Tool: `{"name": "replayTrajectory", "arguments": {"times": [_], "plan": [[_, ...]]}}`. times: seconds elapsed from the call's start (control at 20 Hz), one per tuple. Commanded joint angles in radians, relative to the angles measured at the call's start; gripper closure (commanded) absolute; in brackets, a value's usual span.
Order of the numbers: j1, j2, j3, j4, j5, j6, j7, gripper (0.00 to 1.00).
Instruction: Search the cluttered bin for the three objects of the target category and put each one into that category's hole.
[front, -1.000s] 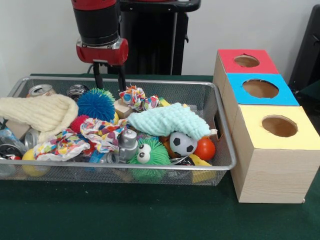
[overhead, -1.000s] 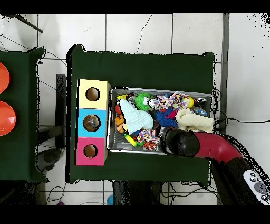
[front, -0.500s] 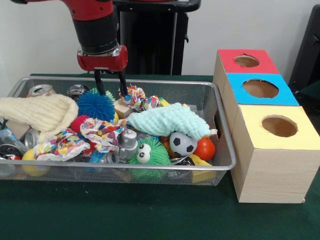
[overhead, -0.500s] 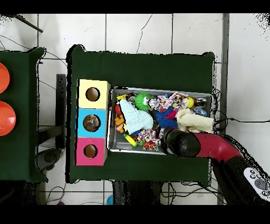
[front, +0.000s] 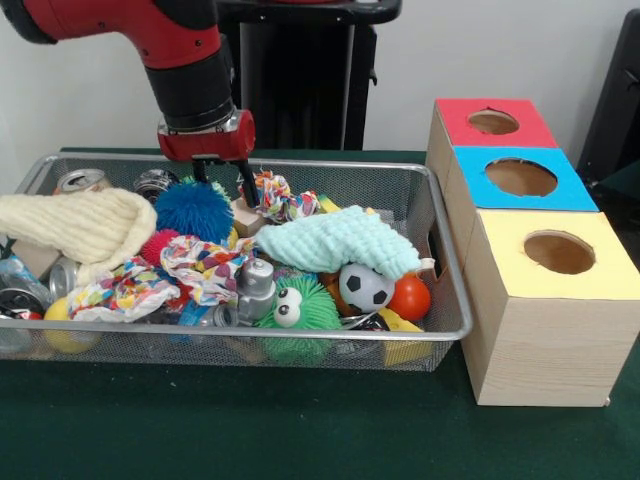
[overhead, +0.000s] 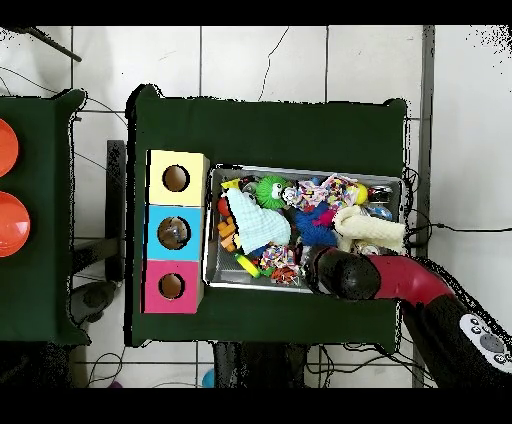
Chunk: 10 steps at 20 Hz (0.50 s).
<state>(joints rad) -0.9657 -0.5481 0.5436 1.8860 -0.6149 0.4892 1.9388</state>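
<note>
My gripper (front: 222, 180) hangs open at the back of the wire bin (front: 445, 270), its two black fingers (front: 245, 182) dipping between a blue spiky ball (front: 193, 210) and a colourful rope toy (front: 278, 196). A wooden block (front: 243, 216) lies just below the fingertips, and nothing is held. Three boxes stand right of the bin, with a red hole (front: 492, 122), a blue hole (front: 521, 177) and a yellow hole (front: 559, 252). From overhead the red arm (overhead: 345, 272) covers the gripper at the bin's (overhead: 214, 225) lower edge.
The bin also holds a mint cloth (front: 335, 240), a cream knit cloth (front: 80, 225), a green fuzzy ball with eyes (front: 297, 305), a small soccer ball (front: 365, 287), an orange ball (front: 409, 296), patterned rags (front: 190, 265) and drink cans (front: 82, 180).
The gripper has come down into the bin, from above the rim to beside the blue spiky ball. Its fingers have stayed apart. The bin's contents have not shifted.
</note>
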Motion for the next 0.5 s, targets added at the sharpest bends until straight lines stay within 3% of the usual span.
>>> {"name": "replayTrajectory", "arguments": {"times": [0.05,0.5], "plan": [[0.016,0.093,0.047,-0.116,-0.124,-0.097,-0.145,0.0],[0.072,0.122,-0.028,-0.164,-0.241,-0.151,-0.064,0.0]]}}
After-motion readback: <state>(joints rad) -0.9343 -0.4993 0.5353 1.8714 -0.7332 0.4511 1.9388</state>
